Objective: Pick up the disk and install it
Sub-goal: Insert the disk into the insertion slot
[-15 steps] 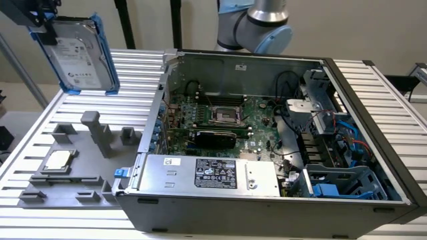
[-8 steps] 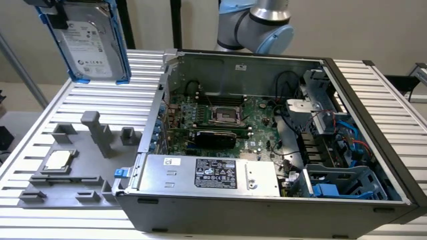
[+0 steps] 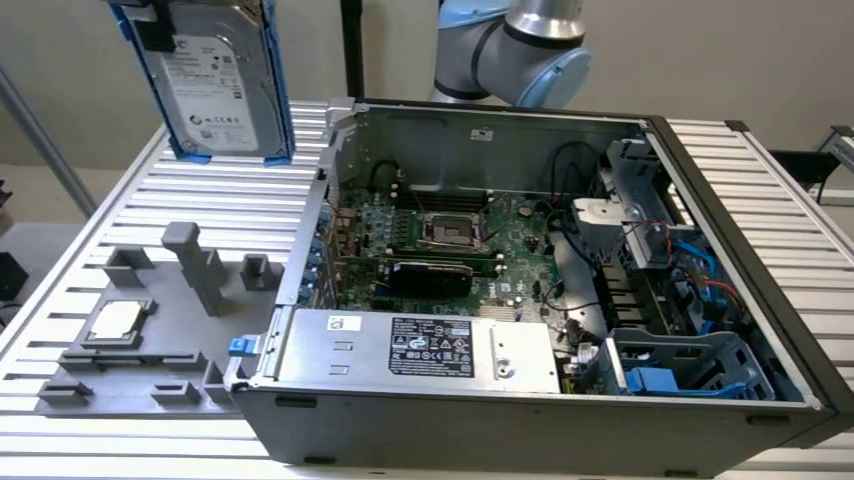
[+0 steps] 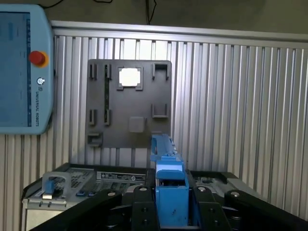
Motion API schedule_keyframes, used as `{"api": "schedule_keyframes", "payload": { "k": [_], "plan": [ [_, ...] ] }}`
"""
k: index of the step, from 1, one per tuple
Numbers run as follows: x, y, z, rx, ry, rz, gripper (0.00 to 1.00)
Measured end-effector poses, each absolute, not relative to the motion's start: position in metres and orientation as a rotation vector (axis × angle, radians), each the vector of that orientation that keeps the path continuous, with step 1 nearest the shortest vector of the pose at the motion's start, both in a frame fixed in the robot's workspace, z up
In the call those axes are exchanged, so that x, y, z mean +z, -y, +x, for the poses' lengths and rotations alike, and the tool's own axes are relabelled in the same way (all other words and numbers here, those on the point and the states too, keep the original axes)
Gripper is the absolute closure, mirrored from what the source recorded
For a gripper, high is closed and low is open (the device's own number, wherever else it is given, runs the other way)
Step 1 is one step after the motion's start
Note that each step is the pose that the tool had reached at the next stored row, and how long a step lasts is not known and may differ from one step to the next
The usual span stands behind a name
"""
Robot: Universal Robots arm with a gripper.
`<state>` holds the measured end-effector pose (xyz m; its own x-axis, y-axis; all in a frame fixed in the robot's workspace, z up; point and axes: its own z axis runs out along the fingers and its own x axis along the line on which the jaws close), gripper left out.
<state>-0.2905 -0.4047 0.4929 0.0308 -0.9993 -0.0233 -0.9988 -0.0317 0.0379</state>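
Evidently the claw is clamped on the flat silver-grey hard-drive disk with blue plastic side rails. It holds the disk on edge, well above the ribbed aluminium worktop and beside the open grey computer case, probably so that it clears the case wall. The print on the disk's white label is too small to read. The pale blue teach pendant reads "UNIVERSAL ROBOTS".

The black tool is clamped on the silver-grey, blue-railed disk — its fingers press in from either side, holding it roughly on end. The arm's silver and pale-blue joint sits well to the exterior view's right of the disk.
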Motion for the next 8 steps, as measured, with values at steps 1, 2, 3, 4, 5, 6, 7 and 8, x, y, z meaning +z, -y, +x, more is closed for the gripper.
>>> {"api": "schedule_keyframes", "payload": {
  "k": [1,2,3,4,5,6,7,8],
  "plan": [
    [0.493,0.405,-0.286,-0.069,2.178,2.247,0.68],
    [0.494,0.406,-0.282,-0.071,2.178,2.247,0.68],
    [0.494,0.406,-0.277,-0.073,2.178,2.247,0.68],
    [0.495,0.407,-0.272,-0.075,2.177,2.247,0.68],
    [0.495,0.408,-0.268,-0.076,2.177,2.246,0.68],
    [0.495,0.408,-0.263,-0.077,2.177,2.246,0.68],
    [0.495,0.409,-0.259,-0.078,2.177,2.246,0.68],
    [0.495,0.41,-0.254,-0.079,2.177,2.247,0.68]
  ]
}}
